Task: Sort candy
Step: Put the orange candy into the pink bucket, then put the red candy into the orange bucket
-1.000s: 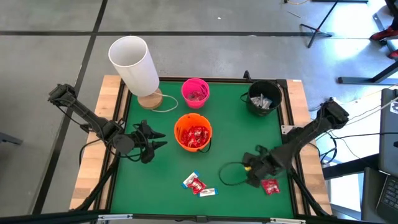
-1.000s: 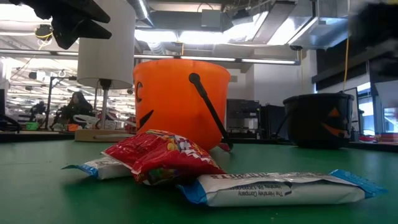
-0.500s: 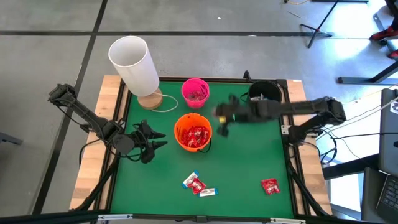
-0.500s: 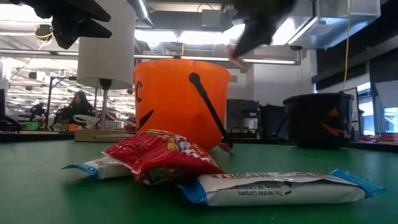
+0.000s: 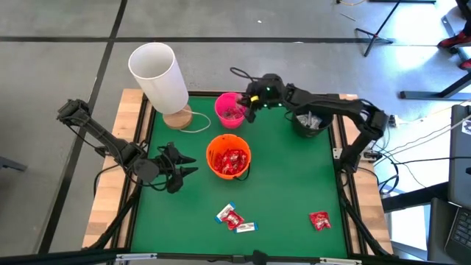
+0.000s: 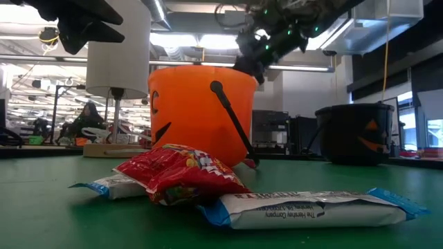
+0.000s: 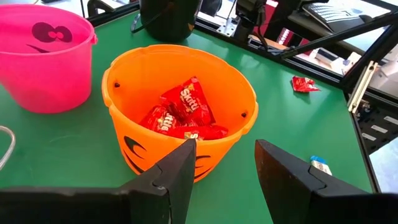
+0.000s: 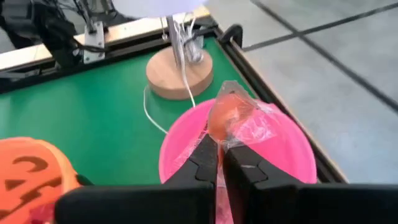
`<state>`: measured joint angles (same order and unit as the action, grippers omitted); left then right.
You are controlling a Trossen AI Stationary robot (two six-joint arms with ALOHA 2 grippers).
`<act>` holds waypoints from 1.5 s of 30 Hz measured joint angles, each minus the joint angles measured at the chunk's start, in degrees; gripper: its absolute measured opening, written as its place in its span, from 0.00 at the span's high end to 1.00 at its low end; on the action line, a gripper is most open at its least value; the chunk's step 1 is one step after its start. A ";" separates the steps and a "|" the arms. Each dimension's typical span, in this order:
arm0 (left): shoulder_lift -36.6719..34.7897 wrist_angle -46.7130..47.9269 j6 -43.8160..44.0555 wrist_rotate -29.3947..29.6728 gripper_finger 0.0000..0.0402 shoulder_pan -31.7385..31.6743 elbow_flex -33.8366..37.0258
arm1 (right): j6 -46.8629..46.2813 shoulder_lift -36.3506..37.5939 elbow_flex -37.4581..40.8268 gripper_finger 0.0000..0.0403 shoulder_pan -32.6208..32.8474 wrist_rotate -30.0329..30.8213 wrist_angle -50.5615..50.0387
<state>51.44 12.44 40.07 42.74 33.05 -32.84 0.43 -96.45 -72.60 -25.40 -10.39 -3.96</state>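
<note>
Right wrist view: right gripper (image 8: 219, 149) fingers clenched on clear-wrapped orange sweet (image 8: 227, 115) above round pink plastic bucket (image 8: 292, 155). Left gripper (image 7: 224, 165) released, idle beside orange bucket (image 7: 124, 93). Four red and white packets unsorted on green table (image 5: 294, 177).

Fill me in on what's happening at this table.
A robot is sorting candy into buckets. The right gripper is shut on a clear-wrapped orange candy and holds it over the pink bucket. The left gripper is open and waits beside the orange bucket, which holds red packets. The black bucket has silvery candy in it. A red packet and a few more sweets lie loose on the green mat.
</note>
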 joint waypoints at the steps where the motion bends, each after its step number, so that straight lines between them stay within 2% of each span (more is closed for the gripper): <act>1: -0.02 0.05 0.00 0.00 0.60 -0.02 0.00 | 0.00 -0.80 0.00 0.96 -0.60 -1.12 0.29; 5: 0.00 0.18 0.00 0.02 0.60 -0.02 0.00 | -0.10 -2.43 0.00 0.87 -1.60 -2.57 -0.40; 14: 0.00 0.20 -0.07 0.02 0.60 -0.02 -0.02 | -3.32 -2.46 -2.55 0.52 -1.58 -1.25 -2.98; 17: -0.02 0.20 -0.07 -0.17 0.60 -0.02 -0.02 | -5.06 -2.40 -7.41 0.48 -1.02 -2.65 -11.33; 20: -0.02 1.29 -0.15 -0.49 0.60 -0.01 -0.02 | -5.37 -2.33 -12.17 0.48 2.10 -5.18 -19.57; 23: 0.00 2.87 -0.09 0.05 0.60 -0.02 -0.02 | -0.50 -2.33 -16.96 0.51 9.58 -4.42 -29.36; 26: 0.00 2.91 -0.09 0.17 0.60 -0.02 0.00 | 2.85 -2.29 -20.85 0.55 18.90 3.13 -40.30; 29: 0.00 3.27 -0.91 -0.05 0.60 -0.02 -0.02 | 1.44 -2.29 -22.73 0.58 28.84 10.04 -51.20; 34: -0.02 3.70 -1.20 -0.19 0.60 -0.01 0.00 | -14.91 -2.29 -23.01 0.59 45.87 13.92 -65.40; 38: -0.02 3.53 -1.16 -0.17 0.60 -0.02 0.00 | -30.04 -2.29 -20.80 0.59 58.08 15.40 -68.97; 41: -0.01 3.47 -0.69 -0.20 0.60 -0.02 -0.02 | -42.47 -2.27 -17.80 0.59 64.85 16.26 -70.17; 45: 0.00 3.41 -0.61 -0.20 0.60 -0.02 0.00 | -57.59 -2.27 -12.25 0.59 71.14 13.12 -71.69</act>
<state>51.44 15.86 39.46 42.54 33.04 -32.84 -57.17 -98.72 -84.85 45.74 2.73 -75.65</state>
